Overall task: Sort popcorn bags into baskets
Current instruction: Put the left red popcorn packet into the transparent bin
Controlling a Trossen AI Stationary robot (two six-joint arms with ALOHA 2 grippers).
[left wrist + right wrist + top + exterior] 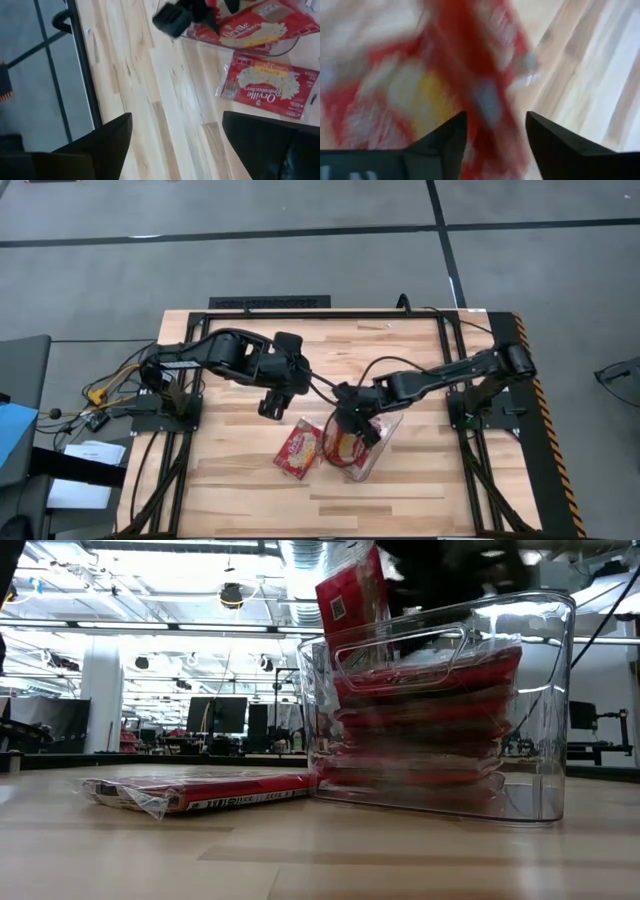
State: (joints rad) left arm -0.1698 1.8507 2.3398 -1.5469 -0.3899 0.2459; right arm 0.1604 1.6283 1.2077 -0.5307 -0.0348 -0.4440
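Right claw [350,423] over clear tub [385,442], grip unclear behind blurred red packet [470,75]; left claw [272,402] released.

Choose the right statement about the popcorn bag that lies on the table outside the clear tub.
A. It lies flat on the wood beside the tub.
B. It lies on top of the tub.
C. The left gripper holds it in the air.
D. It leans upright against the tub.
A: the popcorn bag lies flat on the table next to the clear tub, and the left gripper hangs open, apart from it.
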